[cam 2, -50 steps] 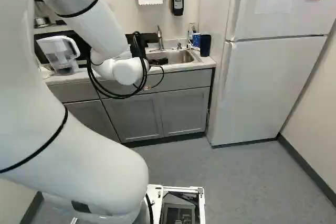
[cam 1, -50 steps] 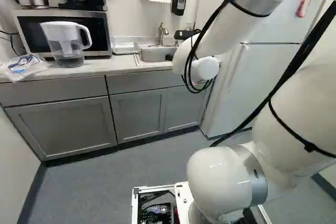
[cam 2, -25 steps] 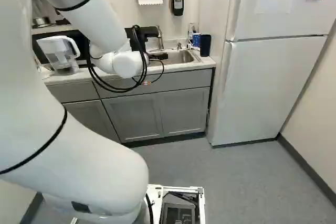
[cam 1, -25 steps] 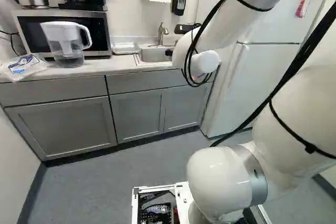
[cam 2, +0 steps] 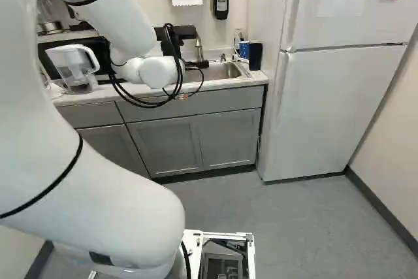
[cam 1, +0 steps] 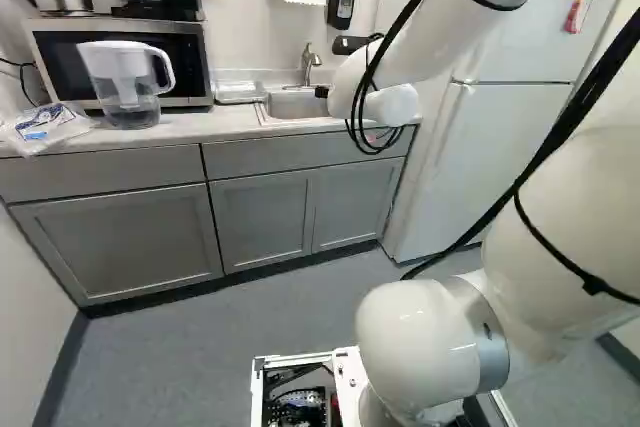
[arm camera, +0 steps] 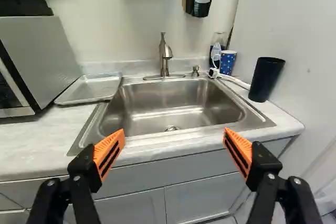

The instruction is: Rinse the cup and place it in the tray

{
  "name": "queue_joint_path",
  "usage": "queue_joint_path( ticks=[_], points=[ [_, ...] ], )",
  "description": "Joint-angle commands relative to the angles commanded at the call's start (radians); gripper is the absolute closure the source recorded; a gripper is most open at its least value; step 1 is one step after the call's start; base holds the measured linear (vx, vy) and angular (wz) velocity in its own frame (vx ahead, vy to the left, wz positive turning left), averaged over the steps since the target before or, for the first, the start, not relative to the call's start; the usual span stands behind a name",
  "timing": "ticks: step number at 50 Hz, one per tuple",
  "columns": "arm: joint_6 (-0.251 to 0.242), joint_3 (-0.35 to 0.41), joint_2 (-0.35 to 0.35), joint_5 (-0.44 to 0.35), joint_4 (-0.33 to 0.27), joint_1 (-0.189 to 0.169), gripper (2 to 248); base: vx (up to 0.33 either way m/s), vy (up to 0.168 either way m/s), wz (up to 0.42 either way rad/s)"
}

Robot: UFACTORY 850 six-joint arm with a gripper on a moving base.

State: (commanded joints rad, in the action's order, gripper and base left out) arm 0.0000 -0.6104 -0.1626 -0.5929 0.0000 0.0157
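The gripper (cam 2: pixel 198 65) stood wide before the sink (arm camera: pixel 181 106), with a broad gap between its fingers
The dark cup (arm camera: pixel 266 80) stood upright on the counter (arm camera: pixel 31 148) between sink and fridge (cam 2: pixel 330 109), near the patterned cup (arm camera: pixel 227 63); across the basin, the tray (arm camera: pixel 89 88) lay between microwave (arm camera: pixel 42 56) and sink, while the counter's front edge crossed behind the fingers in the wrist view
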Motion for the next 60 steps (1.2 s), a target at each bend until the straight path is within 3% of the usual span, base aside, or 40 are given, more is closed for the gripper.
queue_joint_path(
  ticks=[60],
  points=[
    [0.000,-0.146,0.018,0.141,0.000,-0.001,3,0.000,0.000,0.000]
  ],
)
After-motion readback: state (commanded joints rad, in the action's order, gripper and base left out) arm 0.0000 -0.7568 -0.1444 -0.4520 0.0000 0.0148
